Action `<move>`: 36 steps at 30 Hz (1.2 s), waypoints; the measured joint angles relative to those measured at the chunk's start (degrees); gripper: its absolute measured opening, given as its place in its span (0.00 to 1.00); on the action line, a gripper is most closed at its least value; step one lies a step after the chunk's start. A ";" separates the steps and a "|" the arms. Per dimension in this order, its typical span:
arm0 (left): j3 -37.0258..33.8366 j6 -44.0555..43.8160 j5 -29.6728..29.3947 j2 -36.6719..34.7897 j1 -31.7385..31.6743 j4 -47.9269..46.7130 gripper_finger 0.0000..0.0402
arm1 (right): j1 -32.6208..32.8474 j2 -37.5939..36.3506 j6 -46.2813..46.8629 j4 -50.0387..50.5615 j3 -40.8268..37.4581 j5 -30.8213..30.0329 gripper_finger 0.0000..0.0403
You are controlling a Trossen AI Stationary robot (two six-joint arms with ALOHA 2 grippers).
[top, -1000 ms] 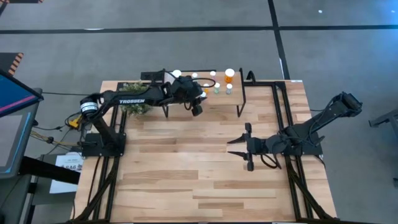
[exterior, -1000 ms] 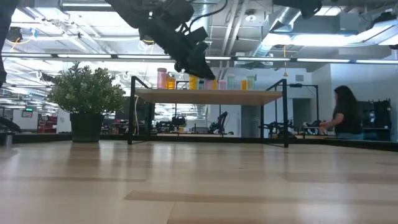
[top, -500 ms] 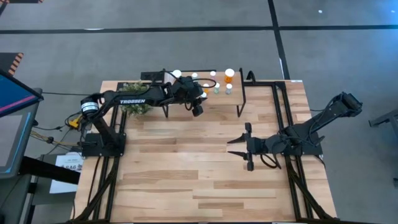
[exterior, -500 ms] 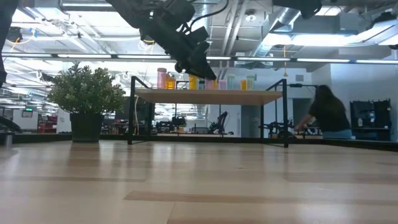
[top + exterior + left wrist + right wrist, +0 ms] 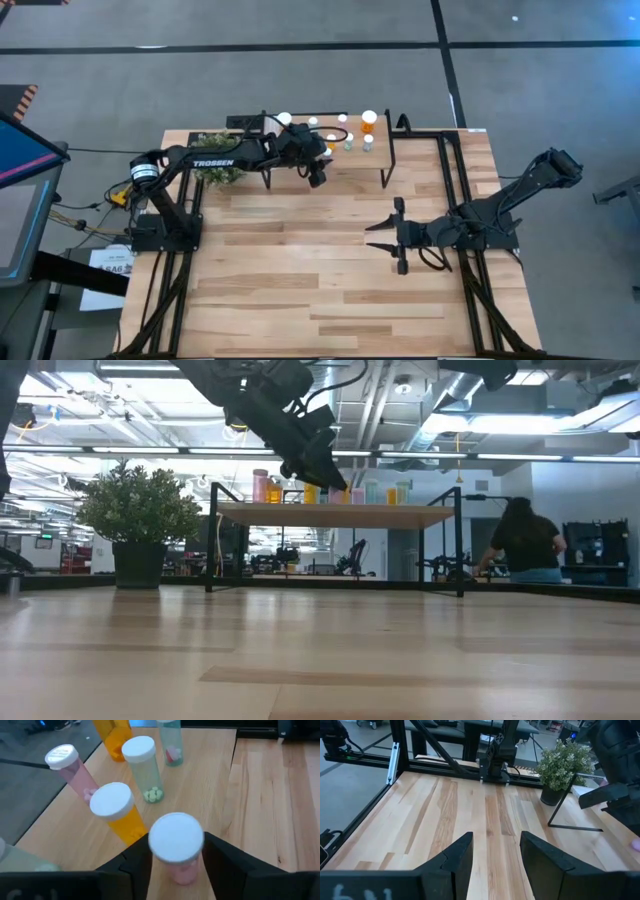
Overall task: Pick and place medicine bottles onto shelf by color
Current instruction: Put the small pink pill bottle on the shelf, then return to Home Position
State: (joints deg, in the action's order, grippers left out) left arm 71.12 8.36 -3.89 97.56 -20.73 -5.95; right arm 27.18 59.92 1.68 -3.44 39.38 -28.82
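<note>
Left gripper [image 5: 176,857] fingers opening around a pink medicine bottle [image 5: 177,845], bottle upright, white cap upward, long axis vertical, over the shelf [image 5: 210,785], orange bottle [image 5: 116,812] just beside one finger, green bottle [image 5: 144,767] beyond, right gripper [image 5: 491,857] parted, holding nothing, above the table [image 5: 470,810].

Wooden table [image 5: 300,270] carries shelf [image 5: 340,513], potted plant [image 5: 140,520]; medicine bottles [image 5: 330,491] on shelf.

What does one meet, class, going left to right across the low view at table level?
Potted plant → left gripper above the shelf → medicine bottles standing on it → a person in the room behind.
</note>
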 joint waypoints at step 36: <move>-4.34 -1.74 -1.02 -30.46 6.70 -11.32 0.31 | 0.11 0.00 -0.53 -1.01 0.00 0.04 0.46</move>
State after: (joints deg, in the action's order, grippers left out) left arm 66.78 6.62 -4.91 67.10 -14.03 -17.26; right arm 27.29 59.92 1.15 -4.45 39.38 -28.77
